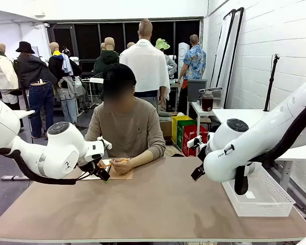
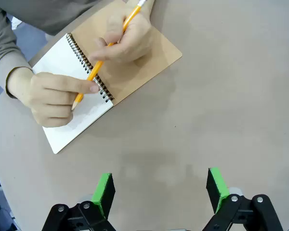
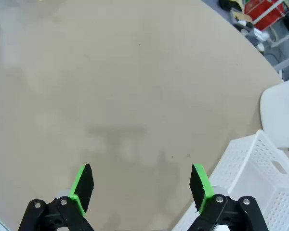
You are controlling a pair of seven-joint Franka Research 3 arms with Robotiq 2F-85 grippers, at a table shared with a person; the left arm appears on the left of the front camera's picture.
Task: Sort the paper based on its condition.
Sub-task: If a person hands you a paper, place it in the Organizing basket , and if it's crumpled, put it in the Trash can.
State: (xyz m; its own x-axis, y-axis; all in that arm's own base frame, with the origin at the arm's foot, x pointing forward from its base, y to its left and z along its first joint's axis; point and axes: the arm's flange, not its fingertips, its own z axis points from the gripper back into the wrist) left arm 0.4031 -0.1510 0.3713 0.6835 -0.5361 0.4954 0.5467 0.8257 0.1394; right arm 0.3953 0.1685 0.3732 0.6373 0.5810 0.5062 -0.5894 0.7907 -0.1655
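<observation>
Two grippers hover over a bare brown table [image 1: 158,209], and I read both as open and empty. In the left wrist view the left gripper [image 2: 159,186] shows its green pads [image 2: 104,191] standing well apart, with nothing but tabletop between them; the same holds for the right gripper [image 3: 142,185] in its own wrist view, where the pads [image 3: 83,185] frame bare table. The paper [image 2: 70,132] in sight is a plain white page bound in the wire spiral of an open notebook [image 2: 151,60], whose tan cover is folded flat beside it. The notebook lies at the far edge of the table, directly in front of the seated person. One hand [image 2: 50,101] rests on the page, a finger reaching to the spiral. The other hand [image 2: 127,36] lies on the tan cover and holds a yellow pencil [image 2: 94,72], which slants across the spiral with its tip over the page, close to the first hand. In the front view the left gripper [image 1: 103,174] hangs just on my side of the notebook [image 1: 123,175], near it; I cannot tell from that view whether it touches. A white mesh basket [image 3: 260,178] stands at the table's right edge, beside the right gripper and apart from it; in the front view the basket [image 1: 260,201] sits under the right arm [image 1: 245,148].
</observation>
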